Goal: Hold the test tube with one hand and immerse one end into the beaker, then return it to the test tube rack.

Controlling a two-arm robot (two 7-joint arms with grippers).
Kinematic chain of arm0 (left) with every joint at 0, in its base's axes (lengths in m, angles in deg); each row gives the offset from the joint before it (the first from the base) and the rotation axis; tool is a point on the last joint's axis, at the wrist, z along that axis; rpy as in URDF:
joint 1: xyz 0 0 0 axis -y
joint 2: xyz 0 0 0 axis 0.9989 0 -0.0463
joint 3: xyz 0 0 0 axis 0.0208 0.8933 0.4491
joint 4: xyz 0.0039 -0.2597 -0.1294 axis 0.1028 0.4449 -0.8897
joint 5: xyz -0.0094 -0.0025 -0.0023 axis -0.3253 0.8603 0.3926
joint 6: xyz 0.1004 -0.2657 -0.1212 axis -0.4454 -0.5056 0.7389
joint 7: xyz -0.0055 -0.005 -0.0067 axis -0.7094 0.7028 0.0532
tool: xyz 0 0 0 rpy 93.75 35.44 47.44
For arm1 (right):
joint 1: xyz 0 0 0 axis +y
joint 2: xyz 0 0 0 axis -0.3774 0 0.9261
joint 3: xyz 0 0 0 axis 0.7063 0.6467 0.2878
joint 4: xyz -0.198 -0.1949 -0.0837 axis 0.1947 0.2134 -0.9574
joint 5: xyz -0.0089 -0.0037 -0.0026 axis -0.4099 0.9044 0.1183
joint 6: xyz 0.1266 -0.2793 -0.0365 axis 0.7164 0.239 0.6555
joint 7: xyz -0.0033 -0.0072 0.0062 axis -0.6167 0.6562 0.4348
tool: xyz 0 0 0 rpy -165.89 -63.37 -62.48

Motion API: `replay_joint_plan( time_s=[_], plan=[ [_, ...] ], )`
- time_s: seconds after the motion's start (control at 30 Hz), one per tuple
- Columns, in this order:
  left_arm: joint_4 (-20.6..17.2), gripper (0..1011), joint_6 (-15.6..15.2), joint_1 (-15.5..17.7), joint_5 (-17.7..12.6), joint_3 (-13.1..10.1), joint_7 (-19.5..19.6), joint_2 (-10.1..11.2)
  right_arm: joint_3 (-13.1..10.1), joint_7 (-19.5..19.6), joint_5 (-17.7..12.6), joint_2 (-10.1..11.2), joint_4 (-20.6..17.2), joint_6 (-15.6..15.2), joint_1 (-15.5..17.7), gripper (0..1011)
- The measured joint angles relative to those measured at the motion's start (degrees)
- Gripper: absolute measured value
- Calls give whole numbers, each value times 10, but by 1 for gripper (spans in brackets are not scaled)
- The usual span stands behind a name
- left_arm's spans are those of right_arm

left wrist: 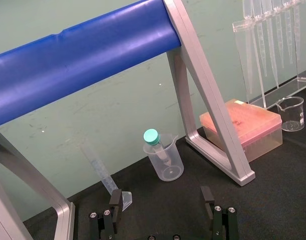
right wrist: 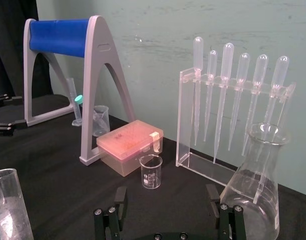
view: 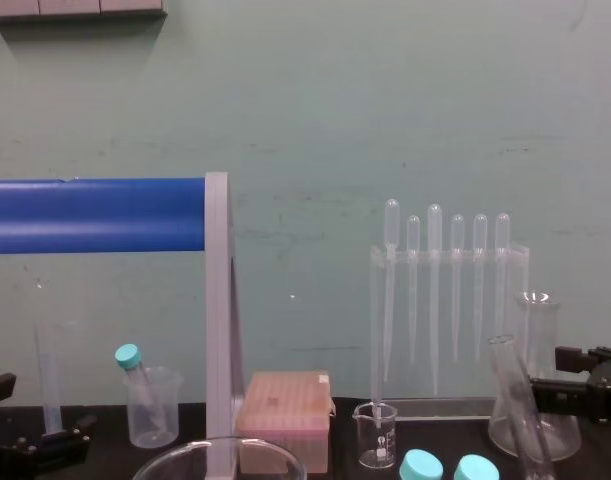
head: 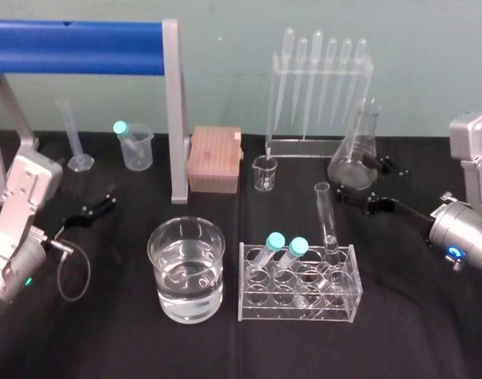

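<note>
Beaker (head: 186, 268) of water is seen nearest, beside rack (head: 300, 294), where test tube (head: 327, 225) is stood, ungripped. Both left end effector (left wrist: 161, 196) and right end effector (right wrist: 167, 192) are held spread, empty; grasp and dip are judged pending.
</note>
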Motion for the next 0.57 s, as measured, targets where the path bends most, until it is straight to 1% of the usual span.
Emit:
replay_joint_plan(
  time_s=[0.57],
  plan=[
    [0,1000,0,0,0,0,0,0,0,0,0,1,-2,2,-2,1000]
  ],
)
